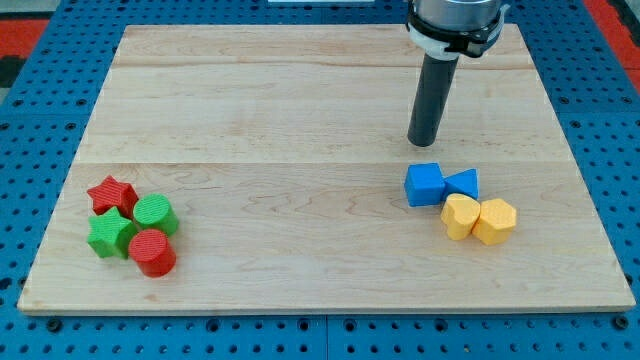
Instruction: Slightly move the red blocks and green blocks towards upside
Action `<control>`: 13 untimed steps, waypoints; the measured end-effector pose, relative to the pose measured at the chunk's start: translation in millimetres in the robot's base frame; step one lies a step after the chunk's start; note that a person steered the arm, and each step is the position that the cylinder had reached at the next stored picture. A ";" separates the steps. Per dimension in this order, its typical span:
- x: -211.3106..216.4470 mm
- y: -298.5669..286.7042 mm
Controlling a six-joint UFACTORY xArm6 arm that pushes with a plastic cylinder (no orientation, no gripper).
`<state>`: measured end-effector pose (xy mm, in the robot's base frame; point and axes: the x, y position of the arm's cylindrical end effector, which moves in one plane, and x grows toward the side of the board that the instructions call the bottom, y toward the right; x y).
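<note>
1. Wooden board [300, 110] on a blue pegboard table [40, 100]; eight small blocks on it, in two clusters.
2. Lower left of the view: four blocks packed tight, touching or nearly so.
   - red star [111, 193] at the cluster's upper left
   - green cylinder [156, 214] just right of it
   - green star [110, 234] below the red star
   - red cylinder [152, 252] at the lower right, lowest of the four
3. Right of centre in the view: second cluster.
   - blue cube [425, 185], with a blue triangle [463, 184] against its right side
   - yellow heart-like block [460, 216] and yellow hexagon [494, 221] directly below the blues, side by side and touching
4. My tip [423, 143] is at the view's upper right, just above the blue cube, small gap visible, not touching it.
5. Tip is well apart from the red and green blocks, which sit far across the board toward the view's left.
6. No gripper on this arm, only the dark rod [433, 100], so there are no jaws to be spread or pressed together.
</note>
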<state>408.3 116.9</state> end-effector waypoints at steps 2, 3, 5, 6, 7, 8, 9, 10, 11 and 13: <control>5.3 -85.4; 20.2 -153.0; 83.1 -88.3; 111.5 -99.4; 114.4 -114.3; 176.8 -132.2; 202.2 -178.9; 206.7 -274.9; 160.5 -284.6; 208.3 -285.9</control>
<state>616.6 -168.9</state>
